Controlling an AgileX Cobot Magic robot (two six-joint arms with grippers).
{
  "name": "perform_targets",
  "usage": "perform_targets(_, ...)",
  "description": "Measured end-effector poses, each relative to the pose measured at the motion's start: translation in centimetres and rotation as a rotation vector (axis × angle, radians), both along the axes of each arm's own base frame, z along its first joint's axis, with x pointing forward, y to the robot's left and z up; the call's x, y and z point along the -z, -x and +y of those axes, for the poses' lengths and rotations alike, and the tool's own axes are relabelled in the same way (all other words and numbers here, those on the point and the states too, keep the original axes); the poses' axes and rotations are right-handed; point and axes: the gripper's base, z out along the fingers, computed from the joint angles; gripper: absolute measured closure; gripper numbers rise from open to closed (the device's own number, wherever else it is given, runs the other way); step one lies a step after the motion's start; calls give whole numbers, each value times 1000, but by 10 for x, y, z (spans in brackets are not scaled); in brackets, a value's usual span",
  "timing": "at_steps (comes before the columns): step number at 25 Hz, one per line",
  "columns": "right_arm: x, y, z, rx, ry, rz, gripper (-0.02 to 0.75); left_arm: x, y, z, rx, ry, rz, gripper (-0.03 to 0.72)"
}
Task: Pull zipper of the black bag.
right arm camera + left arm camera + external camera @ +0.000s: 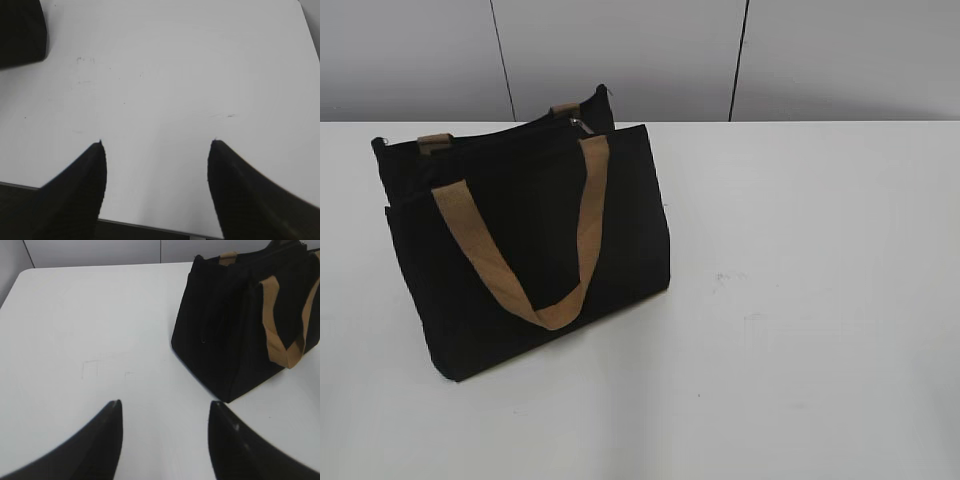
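Both grippers (pixel 165 407) (pixel 156 145) wide, off black bag (pixel 520 240)

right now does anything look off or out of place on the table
Nothing stands out. The black bag stands upright on the white table, turned at an angle to the table edge, one tan handle hanging down its front. The zipper pull sits at the top edge. Both tools, left and right, are open over bare table.

We record a white table (pixel 800 300) bearing faint scuff marks (pixel 730 278), with the black bag (pixel 520 250) standing upright directly on its left half, tan handle hanging down the front.
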Motion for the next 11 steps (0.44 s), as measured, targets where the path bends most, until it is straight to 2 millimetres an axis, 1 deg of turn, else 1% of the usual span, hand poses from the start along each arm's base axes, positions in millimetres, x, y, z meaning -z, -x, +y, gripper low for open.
perform_targets(11, 0, 0, 0, 0, 0, 0, 241, 0, 0, 0, 0, 0, 0, 274)
